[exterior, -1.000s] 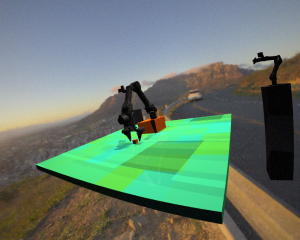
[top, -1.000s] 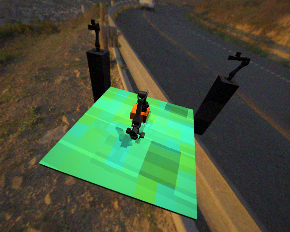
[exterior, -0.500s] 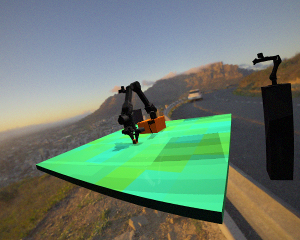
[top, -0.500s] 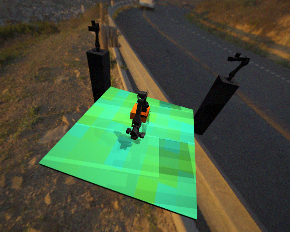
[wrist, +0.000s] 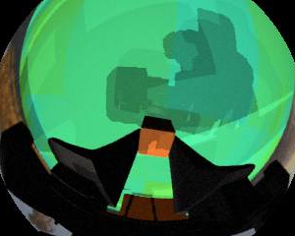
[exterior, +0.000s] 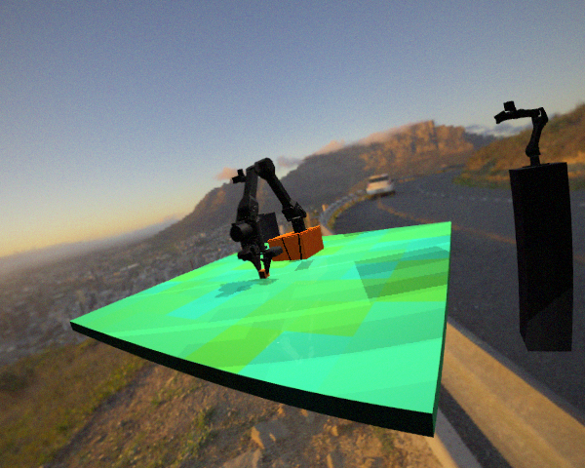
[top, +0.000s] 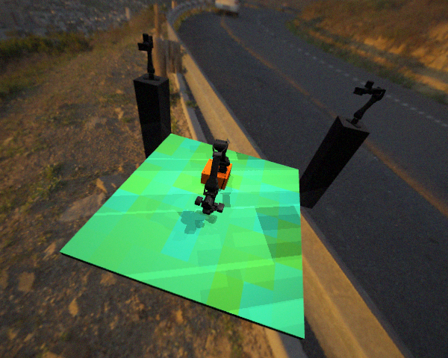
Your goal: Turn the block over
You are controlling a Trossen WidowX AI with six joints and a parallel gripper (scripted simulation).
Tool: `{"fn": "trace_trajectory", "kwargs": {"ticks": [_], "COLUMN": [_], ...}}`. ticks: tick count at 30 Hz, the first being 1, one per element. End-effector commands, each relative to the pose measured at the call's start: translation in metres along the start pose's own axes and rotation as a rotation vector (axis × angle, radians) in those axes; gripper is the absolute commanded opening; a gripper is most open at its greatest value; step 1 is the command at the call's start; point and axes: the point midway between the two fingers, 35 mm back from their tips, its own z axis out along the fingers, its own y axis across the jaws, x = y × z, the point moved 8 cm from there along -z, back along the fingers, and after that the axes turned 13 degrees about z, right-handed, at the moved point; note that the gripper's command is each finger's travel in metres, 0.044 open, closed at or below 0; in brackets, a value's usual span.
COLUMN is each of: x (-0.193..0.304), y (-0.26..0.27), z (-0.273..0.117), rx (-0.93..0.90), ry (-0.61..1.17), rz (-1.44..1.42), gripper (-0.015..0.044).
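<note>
The block (exterior: 263, 274) (wrist: 156, 143) is a small cube, with an orange face and a black face showing in the wrist view. Which of its sides is marked I cannot tell. My gripper (top: 208, 210) (exterior: 262, 272) (wrist: 155, 135) points down and is shut on the block, one finger against each side. The block is low at the table (top: 139, 239) (exterior: 332, 372) (wrist: 88, 29); whether it touches the top is not clear. In the top view the gripper hides it. The block's underside is hidden.
A large orange box (top: 206, 171) (exterior: 311, 243) (wrist: 142, 208) stands under the arm's base, behind the gripper. Two black pillars (top: 152, 111) (top: 328, 162) carrying other arms stand beyond the table's edges; one pillar (exterior: 542, 252) shows at the right in the exterior view.
</note>
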Motion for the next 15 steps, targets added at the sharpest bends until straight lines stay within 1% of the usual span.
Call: {"fn": "trace_trajectory", "kwargs": {"ticks": [1, 6, 15], "x": [-0.002, -0.001, 0.008], "y": [0.001, 0.001, -0.001], "z": [-0.021, -0.021, -0.01], "rx": [-0.008, -0.011, -0.044], "ry": [-0.011, -0.021, -0.16], "rz": [0.0, 0.0, -0.001], "gripper": [0.0, 0.0, 0.0]}}
